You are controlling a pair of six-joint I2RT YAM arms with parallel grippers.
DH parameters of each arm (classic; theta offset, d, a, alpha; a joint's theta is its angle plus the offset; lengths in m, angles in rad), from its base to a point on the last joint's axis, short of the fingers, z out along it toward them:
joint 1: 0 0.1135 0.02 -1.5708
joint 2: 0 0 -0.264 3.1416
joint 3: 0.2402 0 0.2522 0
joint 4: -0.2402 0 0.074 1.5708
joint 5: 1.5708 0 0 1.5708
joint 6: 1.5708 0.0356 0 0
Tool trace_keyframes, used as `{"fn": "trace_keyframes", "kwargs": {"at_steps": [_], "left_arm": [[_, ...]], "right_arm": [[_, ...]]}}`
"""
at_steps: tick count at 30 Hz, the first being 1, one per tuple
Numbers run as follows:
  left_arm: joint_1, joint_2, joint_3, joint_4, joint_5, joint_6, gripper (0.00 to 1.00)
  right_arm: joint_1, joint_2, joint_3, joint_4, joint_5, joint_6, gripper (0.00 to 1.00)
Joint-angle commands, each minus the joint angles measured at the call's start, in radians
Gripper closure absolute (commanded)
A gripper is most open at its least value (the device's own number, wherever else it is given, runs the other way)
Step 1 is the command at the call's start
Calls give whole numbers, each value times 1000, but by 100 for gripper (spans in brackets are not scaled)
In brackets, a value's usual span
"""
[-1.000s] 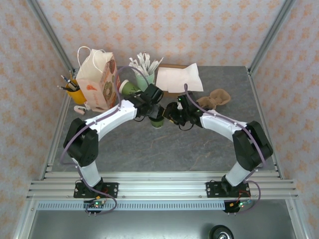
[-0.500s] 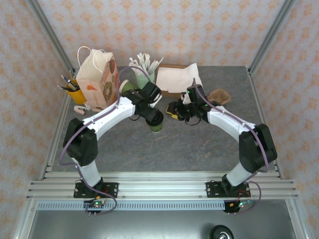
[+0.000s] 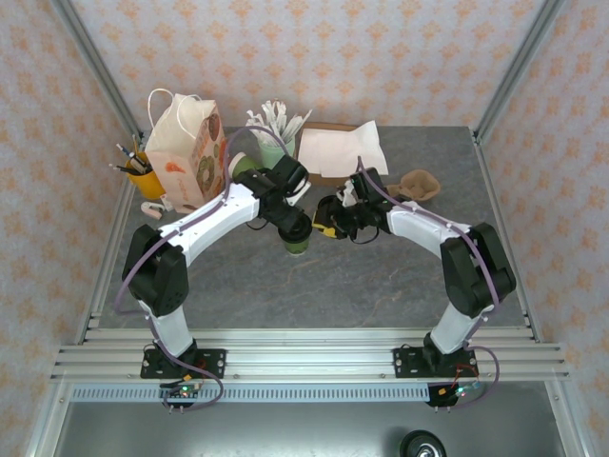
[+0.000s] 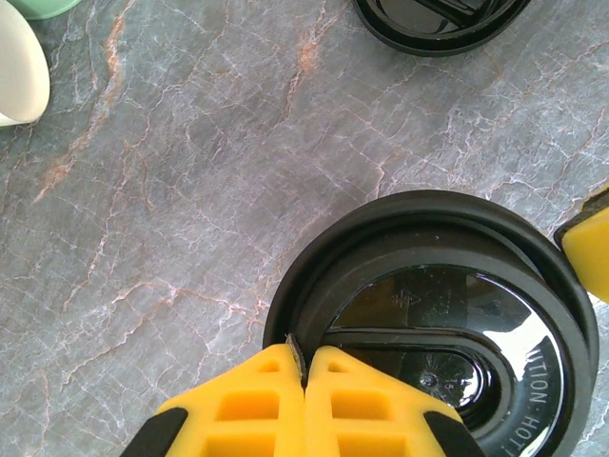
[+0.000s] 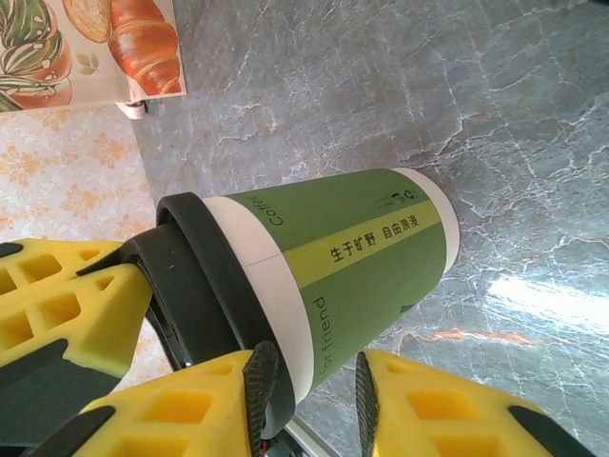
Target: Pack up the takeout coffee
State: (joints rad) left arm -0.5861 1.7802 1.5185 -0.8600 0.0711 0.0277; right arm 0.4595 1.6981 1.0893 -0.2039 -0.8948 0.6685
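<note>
- The left gripper (image 4: 304, 373) has its jaws pressed together, tips against the rim of the black lid (image 4: 447, 314) on the takeout coffee (image 5: 366, 243).
- The right gripper (image 5: 312, 373) has its jaws narrowly parted, just beside the cup's wall.
- The coffee stands upright mid-way across the grey stone table (image 3: 381, 286), right of the paper bag (image 3: 186, 152).

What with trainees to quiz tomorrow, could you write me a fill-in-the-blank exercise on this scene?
1. The takeout coffee cup has a dark ____ wall.
2. The left gripper sits over the cup's black lid with its jaws ____.
3. The paper bag stands near the back ____ corner of the table.

Missing words: green; shut; left.
</note>
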Motion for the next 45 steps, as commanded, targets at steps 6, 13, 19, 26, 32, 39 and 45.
{"fn": "trace_keyframes", "kwargs": {"at_steps": [6,13,19,26,32,39,45], "left_arm": [[0,44,-49,-86,42,2,100],[0,44,-52,-82,42,2,100],[0,44,-63,-63,63,-12,100],[-3,51,-170,26,104,-72,100],[-17,69,-335,138,143,-178,100],[-15,63,-415,160,116,-247,100],[-7,48,-421,149,114,-267,100]], "right_arm": [[21,-24,-3,113,2,56,65],[24,-1,-17,100,33,51,67],[51,67,-33,-14,103,-4,75],[74,122,-85,-222,286,-19,91],[93,218,-208,-283,347,-7,93],[106,88,-113,-311,372,1,86],[106,44,77,-322,333,-44,81]]}}
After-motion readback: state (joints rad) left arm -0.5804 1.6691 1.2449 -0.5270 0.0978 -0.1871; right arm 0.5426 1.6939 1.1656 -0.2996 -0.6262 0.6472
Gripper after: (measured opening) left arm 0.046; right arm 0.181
